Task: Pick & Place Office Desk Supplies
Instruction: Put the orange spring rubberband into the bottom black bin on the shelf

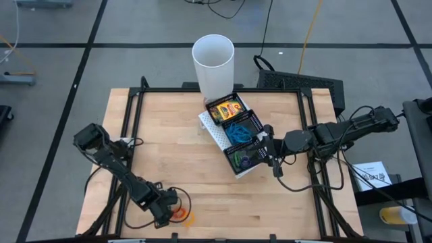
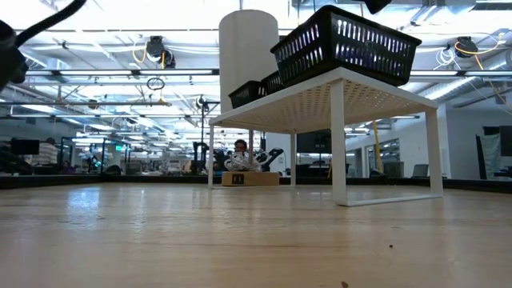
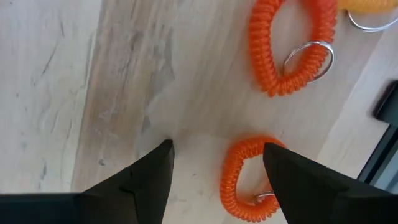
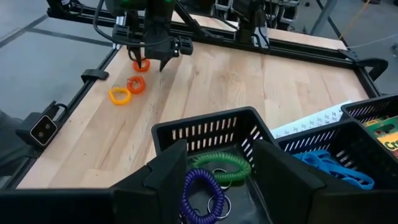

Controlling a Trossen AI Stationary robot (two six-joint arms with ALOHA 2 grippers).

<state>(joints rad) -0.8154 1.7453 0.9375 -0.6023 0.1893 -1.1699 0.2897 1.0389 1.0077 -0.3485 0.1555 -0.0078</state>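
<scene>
coils partly seen, crayon boxes mostly hidden

the left gripper (image 3: 214,165) is seen low over the pale wooden table (image 1: 169,135) near its front edge, its two dark fingers spread wide with nothing between them. one small orange spiral coil loop (image 3: 249,177) lies on the wood just inside one fingertip, its right side partly hidden by the fingertip. a second orange coil loop with a metal ring (image 3: 292,46) lies a little beyond, and a yellow coil loop (image 4: 119,95) is only clipped in the left wrist view. from above these loops are reduced to a small orange blur beside the gripper.

the right gripper (image 4: 221,165) is held over the end compartment of the black mesh three-compartment tray (image 1: 251,116), which rests on a white perforated metal stand (image 2: 320,96). its fingers are parted and nothing is gripped. below them a green coil loop (image 4: 221,167) and a purple coil loop (image 4: 202,190) lie in that compartment (the purple one partly hidden by a finger). blue coil loops (image 4: 333,165) fill the middle compartment. a yellow-and-green crayon box (image 1: 226,109) is visible in the far compartment; how many boxes lie there cannot be told. a tall white cylindrical cup (image 1: 214,64) stands just behind the tray.
</scene>
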